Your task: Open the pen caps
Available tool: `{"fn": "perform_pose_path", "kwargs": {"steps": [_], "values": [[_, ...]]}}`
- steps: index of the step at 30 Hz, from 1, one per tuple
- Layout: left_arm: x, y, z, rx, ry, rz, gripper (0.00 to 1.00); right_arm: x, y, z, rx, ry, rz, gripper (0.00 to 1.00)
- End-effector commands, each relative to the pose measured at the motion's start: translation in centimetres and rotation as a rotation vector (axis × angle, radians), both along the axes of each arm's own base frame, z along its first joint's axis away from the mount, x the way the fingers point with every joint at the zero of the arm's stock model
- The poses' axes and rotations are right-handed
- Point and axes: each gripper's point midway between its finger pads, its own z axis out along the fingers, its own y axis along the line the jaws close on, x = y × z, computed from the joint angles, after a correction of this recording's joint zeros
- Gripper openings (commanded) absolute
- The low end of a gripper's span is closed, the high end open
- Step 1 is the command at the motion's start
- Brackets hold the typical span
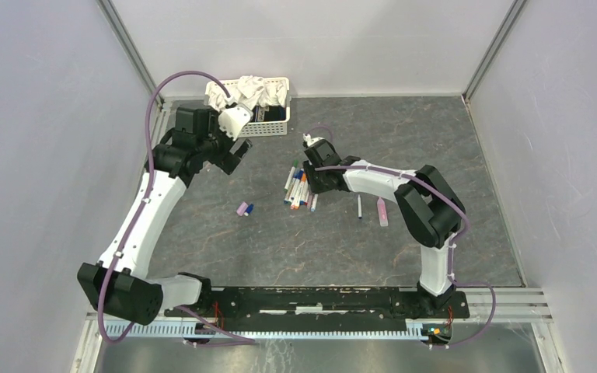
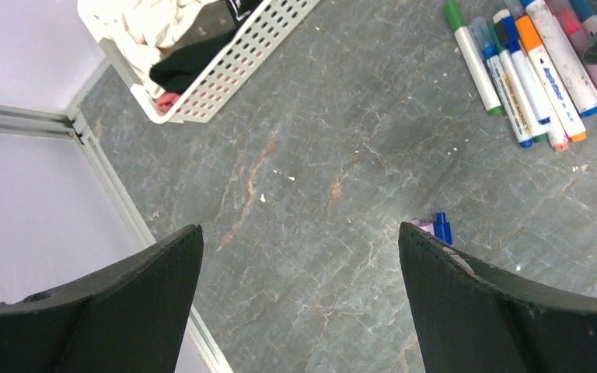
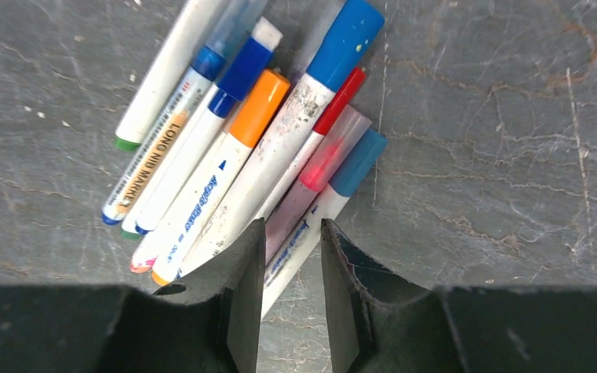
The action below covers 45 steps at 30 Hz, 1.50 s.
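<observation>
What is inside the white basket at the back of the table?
Crumpled white cloths heap over the rim of the white basket, with a dark item and a pink scrap beneath. Whatever lies deeper is covered.

Robot lab test cell: white panel walls, alu frame posts, 2 bench-bolted arms.

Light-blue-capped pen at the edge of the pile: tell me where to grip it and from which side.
Take the light-blue-capped pen by its white barrel, from above, fingers across its length. It lies flat on the outer edge of the pile: bare table gives one finger room; the other probably must wedge past the clear-capped red pen alongside.
</observation>
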Motion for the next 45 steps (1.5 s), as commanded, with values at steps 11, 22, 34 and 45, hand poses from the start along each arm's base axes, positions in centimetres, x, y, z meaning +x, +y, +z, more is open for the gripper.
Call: {"fn": "perform_pose_path", "kwargs": {"steps": [11, 22, 34, 45], "values": [[-2.7, -1.2, -1.8, -0.066, 0.103, -0.050, 1.00, -0.6, -2.2, -1.6, -0.099, 0.006, -0.043, 0.35], [-2.9, -1.6, -2.1, -0.074, 0.126, -0.077, 1.00, -1.5, -3.5, 0.2, -0.113, -0.028, -0.025, 0.20], [-3.1, -1.7, -2.1, -0.073, 0.135, -0.091, 1.00, -1.2, -3.8, 1.9, -0.122, -0.058, -0.010, 0.18], [-3.8, -2.0, -2.7, -0.078, 0.170, -0.113, 1.00, -2.5, -4.6, -1.9, -0.163, 0.020, -0.008, 0.38]]}}
